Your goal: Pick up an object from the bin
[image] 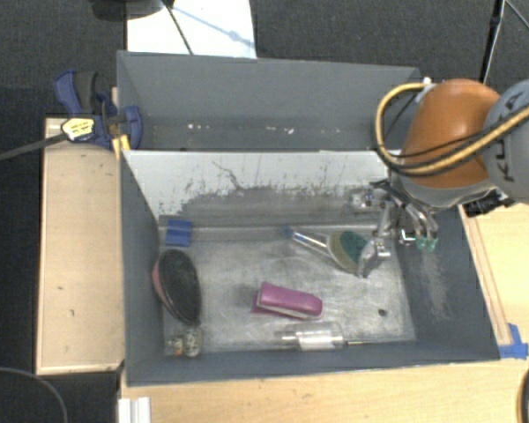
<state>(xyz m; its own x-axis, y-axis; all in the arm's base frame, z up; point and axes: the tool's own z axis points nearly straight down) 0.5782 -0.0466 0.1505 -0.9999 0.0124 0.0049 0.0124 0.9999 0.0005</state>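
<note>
Presently the gripper (373, 254) hangs low at the right end of the bin (247, 104). Whether its jaws are spread or pressed together cannot be told. Just left of the jaws, touching or nearly so, lies a green round thing (346, 247), and its silvery handle (307, 239) runs away from them. A purple block (287, 300) lies well apart, left and forward of the jaws. Recommendation: centre the jaws across the green rim rather than the sloping handle, descend squarely, then close, keeping clear of the right wall.
</note>
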